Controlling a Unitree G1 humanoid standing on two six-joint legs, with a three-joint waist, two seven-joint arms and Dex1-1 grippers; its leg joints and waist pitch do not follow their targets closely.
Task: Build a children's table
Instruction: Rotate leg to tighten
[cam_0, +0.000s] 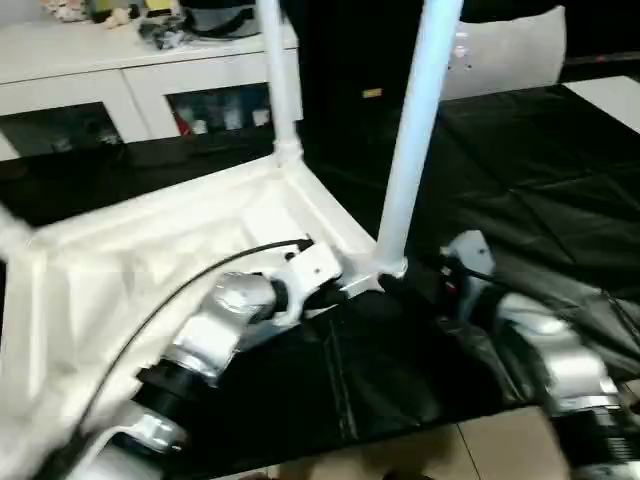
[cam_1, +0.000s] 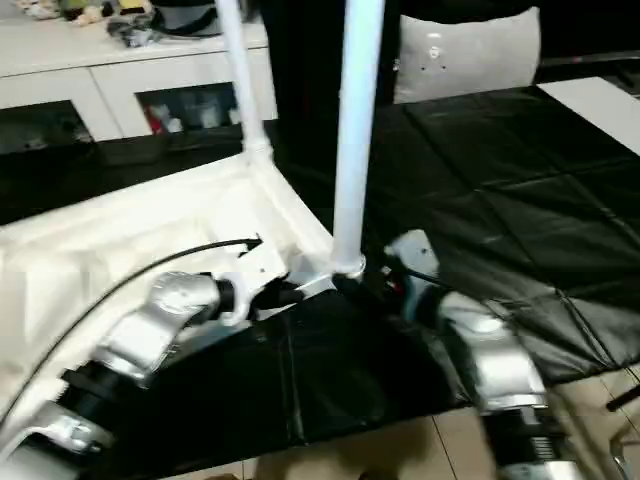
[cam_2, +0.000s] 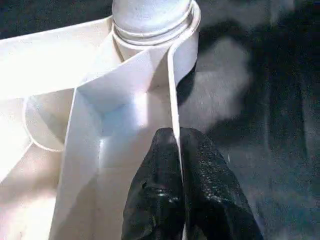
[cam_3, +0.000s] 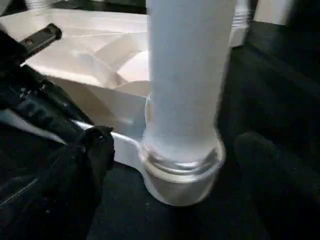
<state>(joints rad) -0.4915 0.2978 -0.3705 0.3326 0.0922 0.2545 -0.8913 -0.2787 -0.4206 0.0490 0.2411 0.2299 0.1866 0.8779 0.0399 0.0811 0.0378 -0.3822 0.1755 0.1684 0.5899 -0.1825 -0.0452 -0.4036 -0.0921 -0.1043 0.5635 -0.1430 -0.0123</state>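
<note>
- The children's table (cam_0: 180, 250) lies upside down on a black sheet (cam_0: 520, 200), its ribbed underside facing up across the left and centre of the left eye view
- Two of its legs stand upright in corner sockets: the near leg (cam_0: 415, 130) rises from the socket at centre frame to the top edge, the far leg (cam_0: 280, 80) stands behind it, upper centre-left
- The left gripper (cam_2: 179, 150) comes in from the lower left and is clamped on the table's thin side rim; in the left wrist view one black finger (cam_2: 160, 185) sits on the inner side of the rim and the other on the outer side, pressed together with the wall between them
- That grip sits on the rim just short of the near leg's socket (cam_2: 150, 20), which shows at the top of the left wrist view
- The right gripper (cam_3: 170, 165) sits at the lower right of the eye views, just beside the base of the near leg
- In the right wrist view its black fingers (cam_3: 270, 170) stand wide apart, one on either side of the leg's base, and appear clear of the leg
- A white cabinet (cam_0: 120, 80) with glass doors stands at the upper left, behind the table
- A white pillow (cam_1: 470, 55) rests at the upper right beyond the black sheet
</note>
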